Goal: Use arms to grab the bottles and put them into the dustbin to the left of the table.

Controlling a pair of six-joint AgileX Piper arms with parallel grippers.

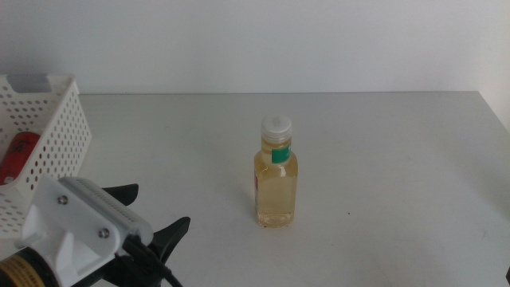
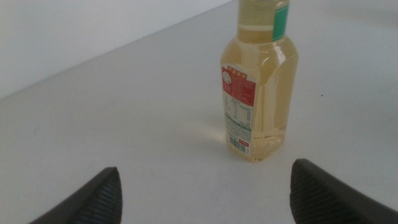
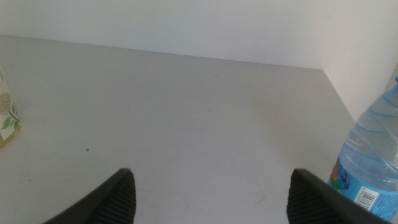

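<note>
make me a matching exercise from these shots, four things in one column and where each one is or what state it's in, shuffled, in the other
Things:
1. yellow bottle
2. red can
3. left gripper
4. water bottle

Places or states:
A. lying inside the white dustbin
B. open, well above the table, short of the bottle
C. standing upright mid-table, white cap on
D. seen only in the right wrist view, beside the right gripper

Pairs: 1-C, 2-A, 3-B, 4-D
</note>
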